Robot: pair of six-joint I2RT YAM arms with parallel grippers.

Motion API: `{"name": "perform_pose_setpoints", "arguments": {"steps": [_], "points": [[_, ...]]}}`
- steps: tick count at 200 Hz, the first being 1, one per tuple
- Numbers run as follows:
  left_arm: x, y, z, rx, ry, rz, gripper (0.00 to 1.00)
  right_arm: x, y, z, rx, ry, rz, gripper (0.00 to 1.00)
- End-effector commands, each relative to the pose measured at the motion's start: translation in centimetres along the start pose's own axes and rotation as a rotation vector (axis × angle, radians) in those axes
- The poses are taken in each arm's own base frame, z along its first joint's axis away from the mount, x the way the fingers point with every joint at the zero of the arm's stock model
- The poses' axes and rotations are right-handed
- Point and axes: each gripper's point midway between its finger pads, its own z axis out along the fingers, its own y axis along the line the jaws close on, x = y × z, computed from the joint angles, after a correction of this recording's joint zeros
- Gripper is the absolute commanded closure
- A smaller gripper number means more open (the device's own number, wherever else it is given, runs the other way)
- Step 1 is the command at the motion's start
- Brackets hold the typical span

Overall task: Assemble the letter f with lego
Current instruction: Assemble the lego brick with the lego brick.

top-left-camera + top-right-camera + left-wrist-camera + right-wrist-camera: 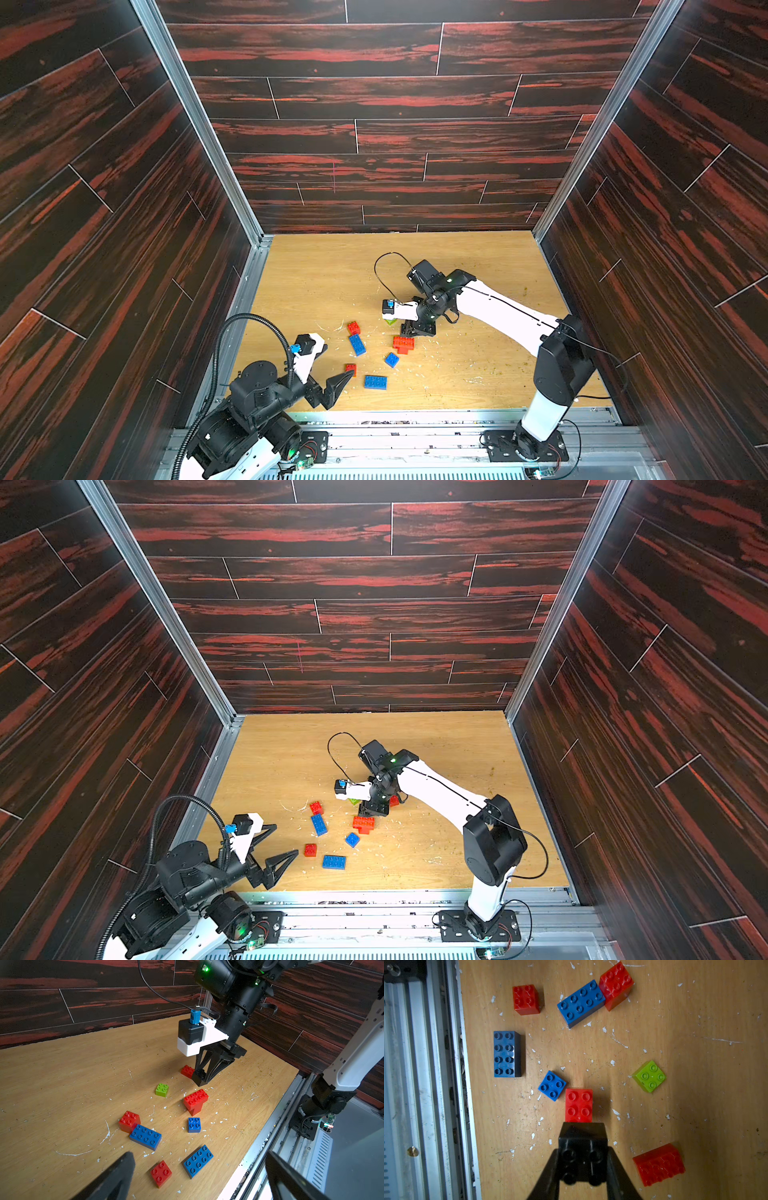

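Observation:
My right gripper (582,1159) is shut on a black lego brick (199,1078), held low just behind a red T-shaped stack (403,344) in mid-table. In the right wrist view the black brick (582,1153) covers one end of that stack (578,1105). A lime green brick (162,1089) and a red oblong lie near it. My left gripper (336,365) stands open and empty at the front left, over a small red brick (161,1173) and a blue oblong (198,1160). A blue square (391,359), another blue oblong (357,345) and a red square (353,327) lie between.
A metal rail (415,415) runs along the table's front edge. Dark wood-look walls (124,291) close in the left, back and right sides. White flecks and scratches (107,1132) dot the wooden tabletop (478,270).

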Motion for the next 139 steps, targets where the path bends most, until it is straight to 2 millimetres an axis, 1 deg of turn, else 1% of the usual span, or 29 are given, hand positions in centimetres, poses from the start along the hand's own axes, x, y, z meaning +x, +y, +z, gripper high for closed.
{"name": "perform_pose_setpoints", "arguments": {"steps": [1, 56, 87, 139], "points": [[-0.1, -0.1, -0.1, 0.004, -0.007, 0.002, 0.00, -0.2, 0.6, 0.6, -0.044, 0.018, -0.016, 0.79], [0.0, -0.1, -0.1, 0.003, -0.006, 0.001, 0.00, 0.1, 0.6, 1.8, -0.067, 0.064, -0.015, 0.79], [-0.1, -0.1, -0.1, 0.003, -0.008, 0.002, 0.00, 0.6, 0.5, 2.6, -0.080, 0.097, -0.004, 0.79], [-0.1, 0.0, -0.1, -0.001, -0.009, 0.002, 0.00, 0.9, 0.4, 3.3, -0.089, 0.119, 0.010, 0.79]]}}
